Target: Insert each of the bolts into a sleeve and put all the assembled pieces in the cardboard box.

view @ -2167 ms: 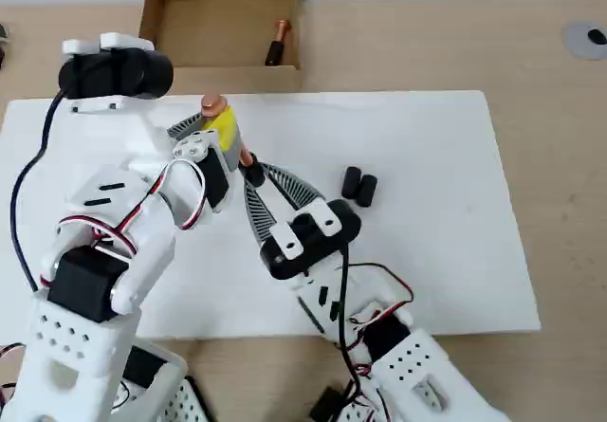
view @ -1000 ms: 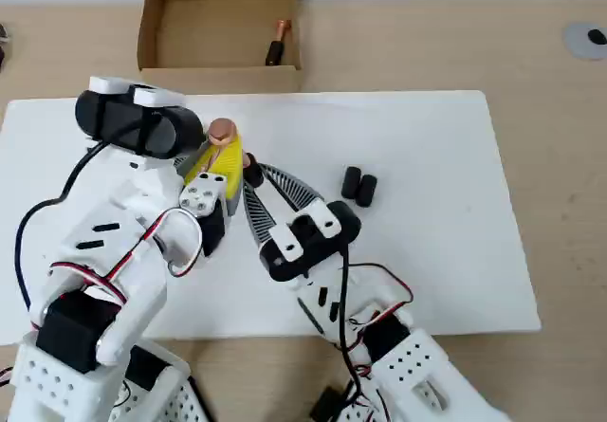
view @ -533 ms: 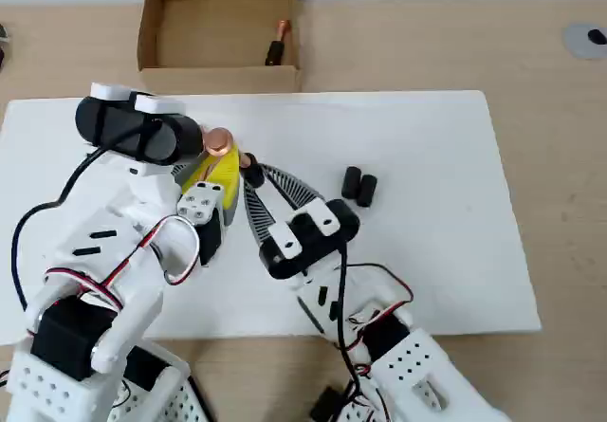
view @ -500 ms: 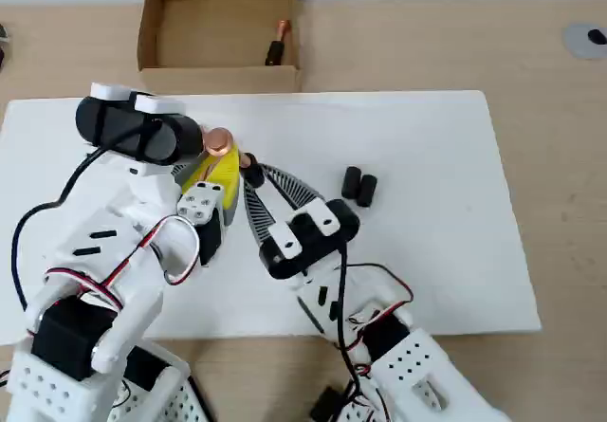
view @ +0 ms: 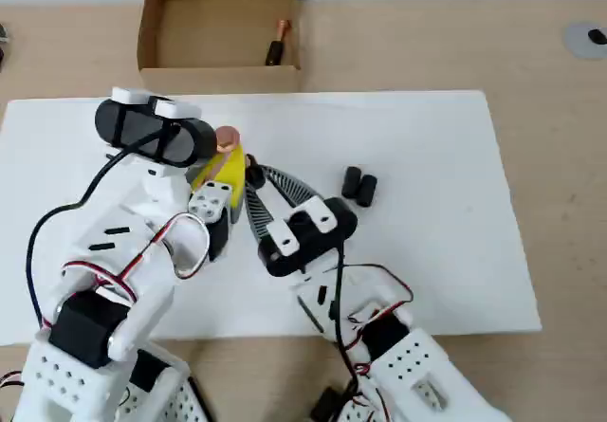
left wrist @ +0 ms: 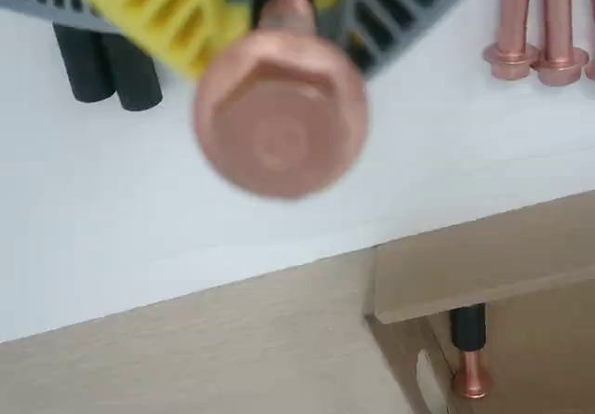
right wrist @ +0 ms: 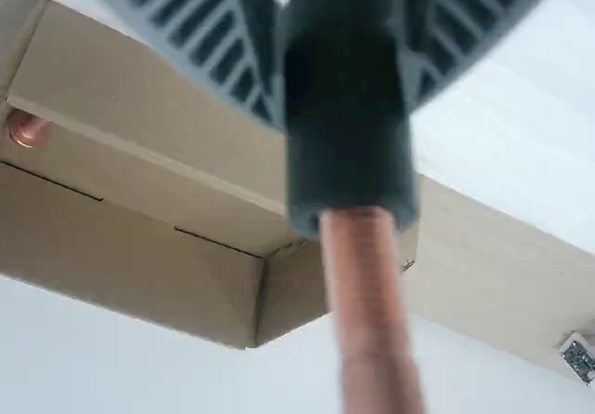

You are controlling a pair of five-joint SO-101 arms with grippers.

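Copper bolt (view: 228, 140) in L pincer (view: 226, 158)

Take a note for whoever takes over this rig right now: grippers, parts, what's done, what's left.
Left gripper: shut on a bolt.
Right gripper: shut on a sleeve, with the bolt's shank through it.
Done: one assembled piece in the cardboard box.
Left: box this pair, then assemble and box the two loose sleeves and spare bolts on the white mat.

Assembled piece (view: 277, 43) in cardboard box (view: 209, 33), sleeves (view: 359, 185) on mat (view: 446, 251).
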